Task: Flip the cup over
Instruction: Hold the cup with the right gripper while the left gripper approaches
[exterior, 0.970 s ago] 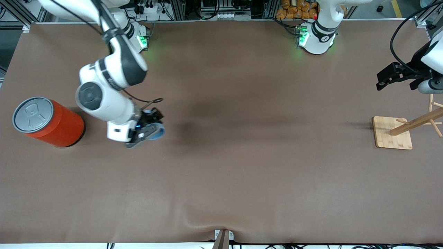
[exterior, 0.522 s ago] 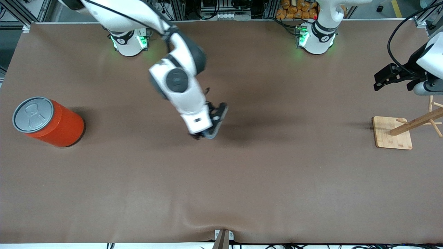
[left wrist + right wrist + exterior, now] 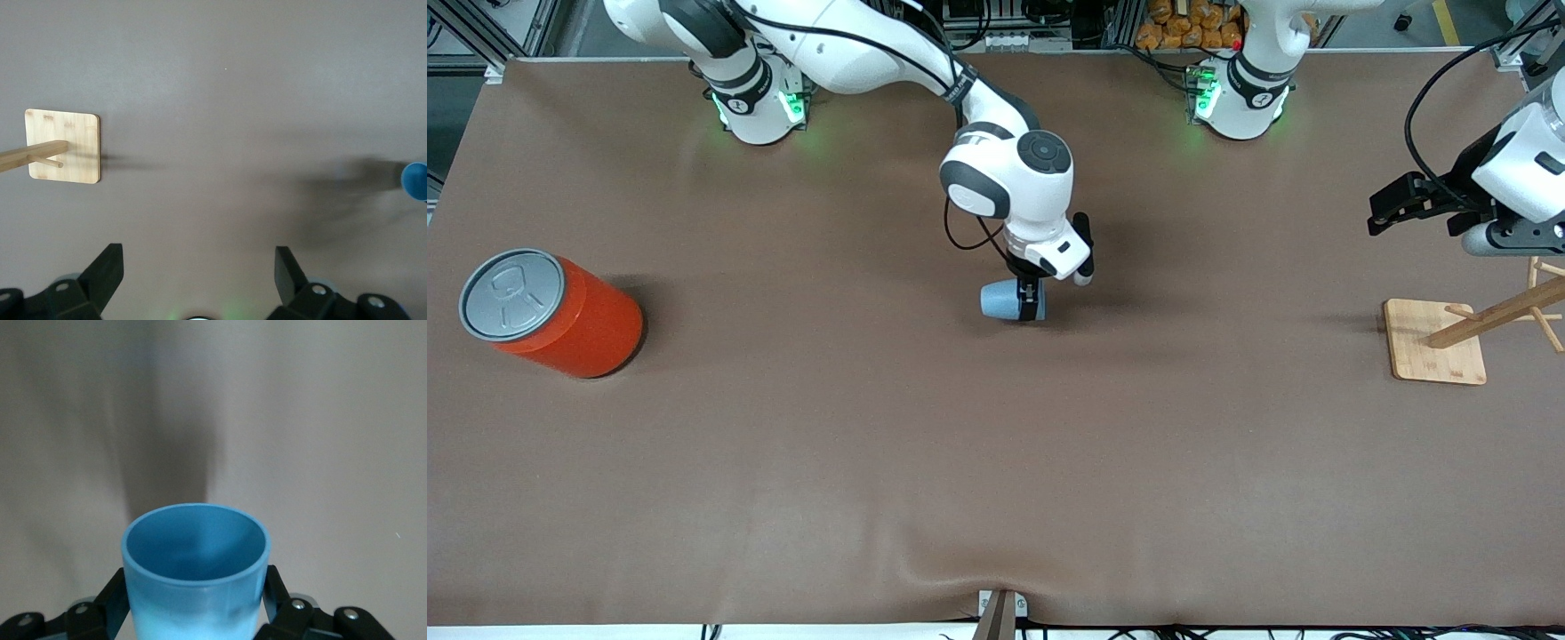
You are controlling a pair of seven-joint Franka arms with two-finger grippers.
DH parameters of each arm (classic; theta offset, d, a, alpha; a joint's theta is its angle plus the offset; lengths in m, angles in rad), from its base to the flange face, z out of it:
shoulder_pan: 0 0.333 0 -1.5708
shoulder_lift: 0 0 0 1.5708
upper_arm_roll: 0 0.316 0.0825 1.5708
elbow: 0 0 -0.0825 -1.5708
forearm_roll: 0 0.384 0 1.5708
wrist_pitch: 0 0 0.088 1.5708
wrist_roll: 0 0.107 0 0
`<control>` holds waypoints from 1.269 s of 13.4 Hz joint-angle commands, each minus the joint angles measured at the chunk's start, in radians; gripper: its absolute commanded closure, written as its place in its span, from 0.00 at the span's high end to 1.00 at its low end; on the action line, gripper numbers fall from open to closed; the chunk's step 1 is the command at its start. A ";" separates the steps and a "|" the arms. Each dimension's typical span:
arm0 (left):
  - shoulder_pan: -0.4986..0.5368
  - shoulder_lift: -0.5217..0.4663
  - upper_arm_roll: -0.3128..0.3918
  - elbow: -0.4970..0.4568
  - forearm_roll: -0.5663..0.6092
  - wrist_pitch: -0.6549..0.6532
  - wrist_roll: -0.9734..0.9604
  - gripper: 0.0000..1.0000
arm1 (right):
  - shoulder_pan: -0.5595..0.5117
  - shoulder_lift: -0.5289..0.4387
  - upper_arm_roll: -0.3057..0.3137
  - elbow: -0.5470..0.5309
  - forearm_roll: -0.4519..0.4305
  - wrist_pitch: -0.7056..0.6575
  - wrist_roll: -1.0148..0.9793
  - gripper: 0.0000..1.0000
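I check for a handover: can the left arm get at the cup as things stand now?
Probably not easily: the cup is clamped in the right gripper over mid-table, while the open left gripper hangs above the wooden stand. Nothing stands between.

text: none legible | labels: none legible | arm markings: too small to read

The right gripper (image 3: 1031,300) is clamped on the cup (image 3: 1003,300) mid-table, while the left gripper (image 3: 1392,206) waits, fingers spread.
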 commanded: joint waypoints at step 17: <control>-0.093 0.149 -0.033 0.000 -0.139 0.170 0.019 1.00 | 0.016 0.080 -0.011 0.015 -0.094 0.088 0.146 1.00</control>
